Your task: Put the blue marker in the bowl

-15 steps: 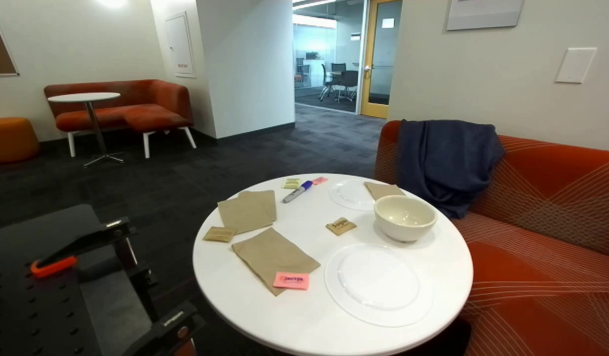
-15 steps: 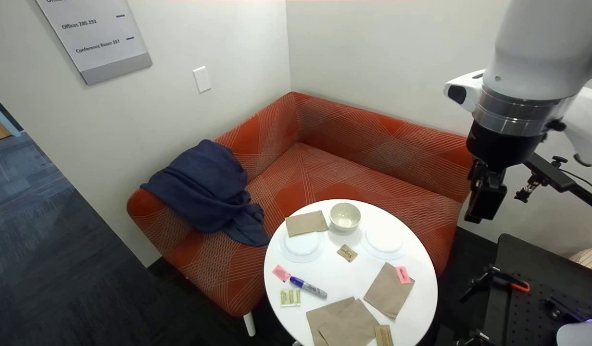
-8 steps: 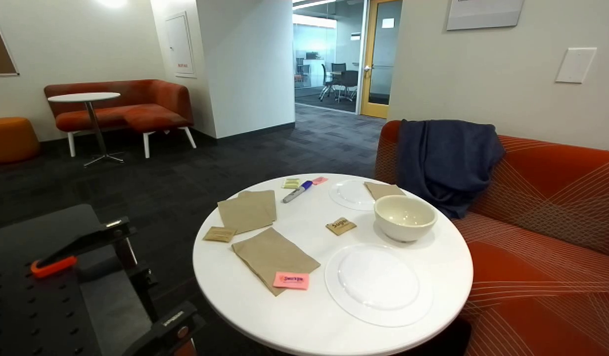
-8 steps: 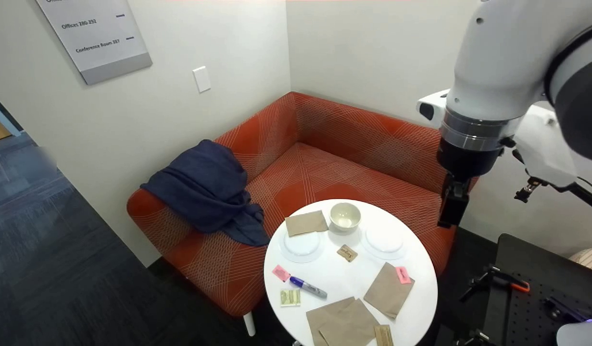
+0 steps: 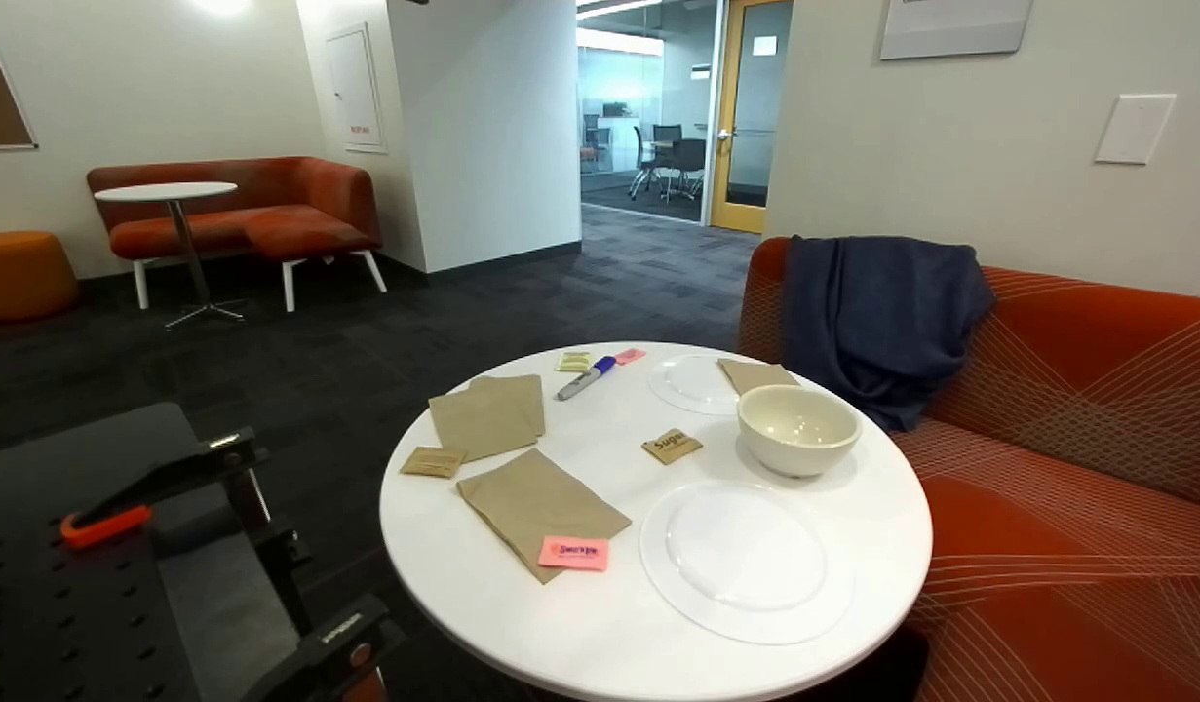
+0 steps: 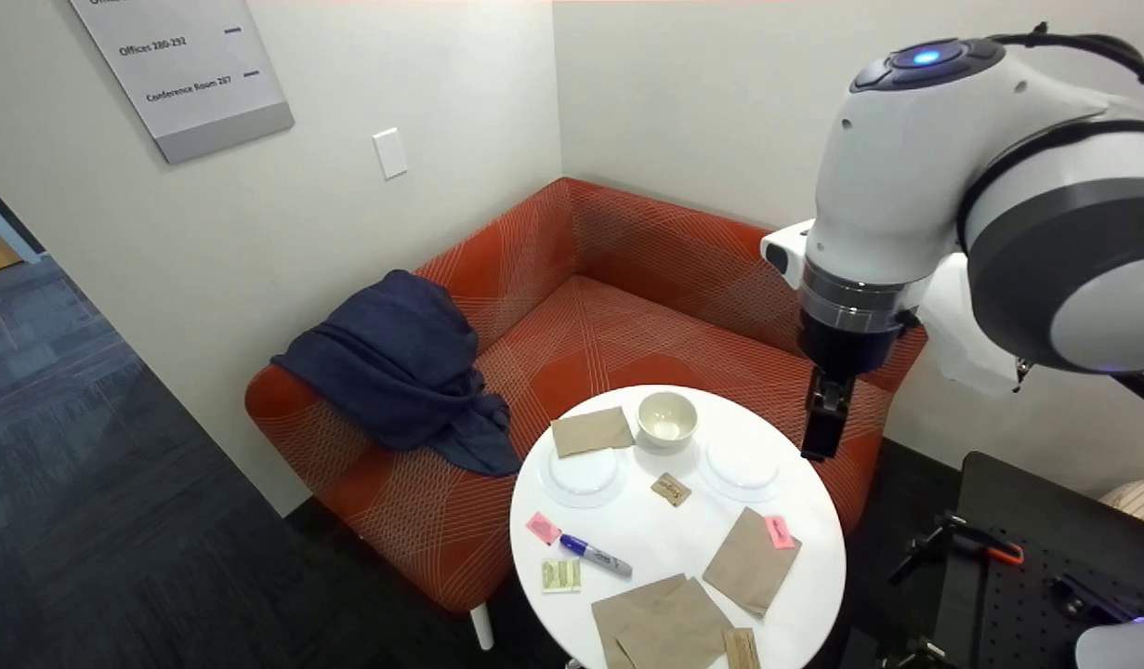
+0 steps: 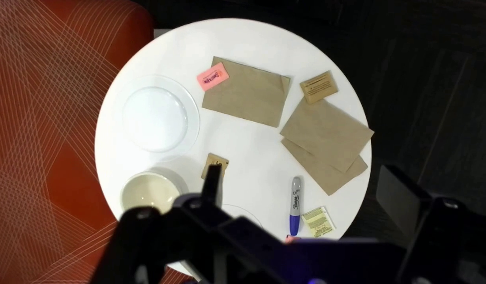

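The blue marker [image 5: 587, 378] has a grey barrel and a blue cap and lies flat on the round white table. It also shows in an exterior view [image 6: 597, 555] and in the wrist view [image 7: 295, 207]. The cream-white bowl [image 5: 796, 453] stands upright and empty on the table, also seen in an exterior view [image 6: 666, 420]. In the wrist view the bowl [image 7: 150, 191] is partly hidden by the gripper. My gripper [image 7: 301, 173] is open and empty, with its fingers wide apart. In an exterior view the gripper [image 6: 821, 451] hangs high near the table's edge.
The table [image 5: 609, 468] also bears translucent plates [image 5: 746, 546], brown napkins [image 5: 487, 419], a sugar packet [image 5: 673, 446], a pink packet [image 5: 573, 553] and a yellow-green packet [image 7: 318, 221] beside the marker. A red sofa [image 6: 720, 316] stands behind the table. A black cart [image 6: 1045, 557] stands beside it.
In an exterior view the arm and gripper have moved left and slightly down, closer to the table. The marker, the bowl and the other things have not moved.
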Controlling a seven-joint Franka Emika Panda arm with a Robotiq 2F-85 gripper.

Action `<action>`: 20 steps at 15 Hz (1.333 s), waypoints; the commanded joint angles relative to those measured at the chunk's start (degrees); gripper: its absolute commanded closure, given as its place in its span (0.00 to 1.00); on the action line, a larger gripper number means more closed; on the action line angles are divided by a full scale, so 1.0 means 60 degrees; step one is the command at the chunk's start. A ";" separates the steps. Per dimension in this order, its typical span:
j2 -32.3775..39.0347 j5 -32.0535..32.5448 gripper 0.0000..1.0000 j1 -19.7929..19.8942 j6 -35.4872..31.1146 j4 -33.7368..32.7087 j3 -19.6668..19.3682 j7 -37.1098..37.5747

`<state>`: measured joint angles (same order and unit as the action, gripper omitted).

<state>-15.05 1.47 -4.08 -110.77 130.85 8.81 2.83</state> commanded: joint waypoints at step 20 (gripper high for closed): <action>0.3149 0.1515 0.00 -0.0035 -0.4824 0.0799 -0.0456 0.0433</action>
<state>-0.41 8.82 -3.82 -136.89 137.55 6.55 2.96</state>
